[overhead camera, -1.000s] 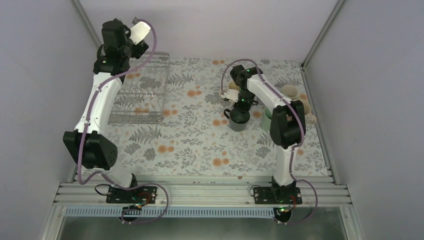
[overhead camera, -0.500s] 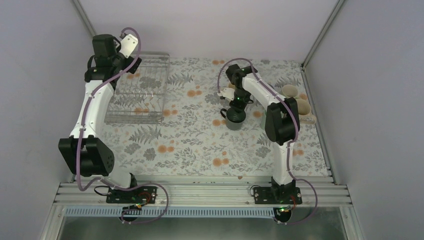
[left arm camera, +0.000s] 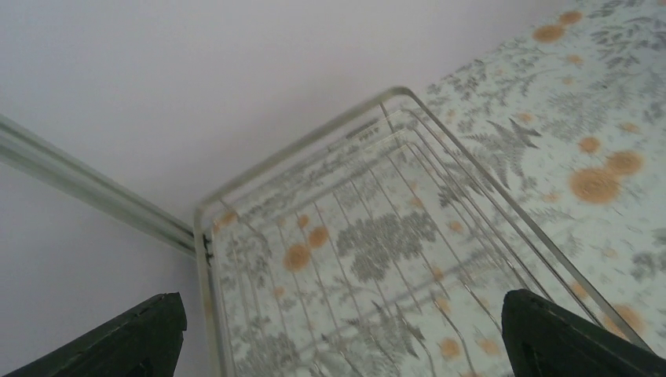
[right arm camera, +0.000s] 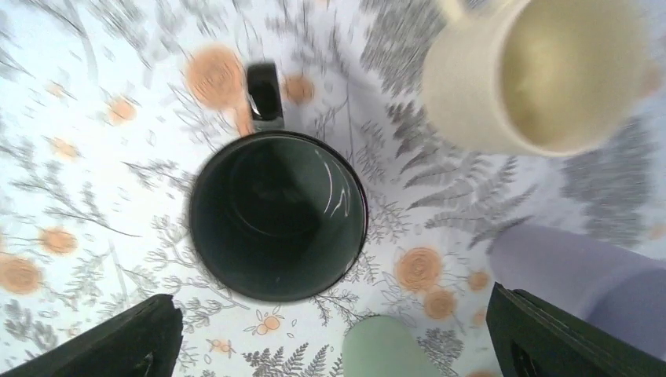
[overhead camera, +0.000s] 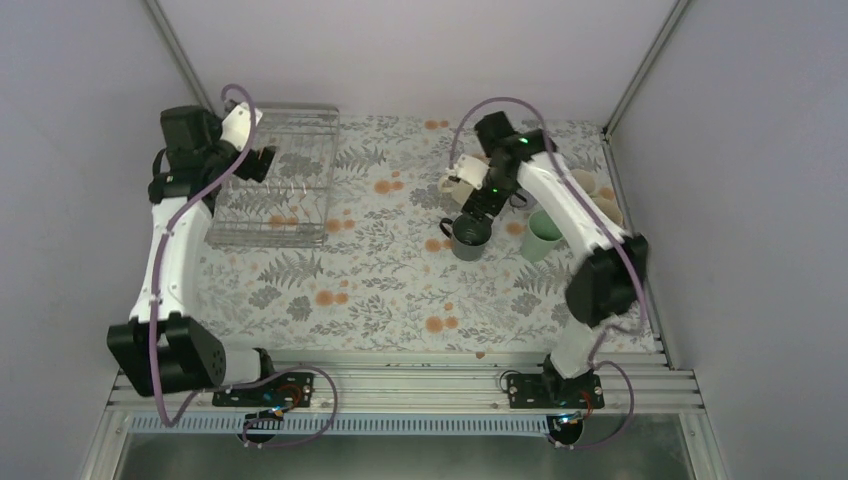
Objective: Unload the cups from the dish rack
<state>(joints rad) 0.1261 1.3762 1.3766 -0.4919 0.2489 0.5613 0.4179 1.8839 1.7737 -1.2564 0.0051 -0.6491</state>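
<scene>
The left arm [overhead camera: 175, 235] had swung down from its raised pose and the right arm [overhead camera: 570, 205] had swept its elbow outward. That left the left gripper [overhead camera: 258, 160] hanging over the left side of the dish rack [overhead camera: 290, 200], spread wide and holding nothing. No cup showed among the rack's wires in the overhead or left wrist view.

Well to the right of the rack, on the desk [overhead camera: 380, 290], the right gripper [overhead camera: 487, 200] hovered just above the dark green-black mug [overhead camera: 470, 238], also spread wide with nothing in it. The mug stood upright, with the cream-yellow mug [overhead camera: 458, 188] just beyond it, the mint-green tumbler [overhead camera: 541, 238] farther from the rack and the lilac tumbler [right arm camera: 581, 267] close by.

The cups stood tightly grouped — a sideways swing on withdrawal would likely have clipped a neighbour and toppled it. At the rack, a low pass by the open left gripper risked snagging the prongs or rim and dragging the rack across the desk.
</scene>
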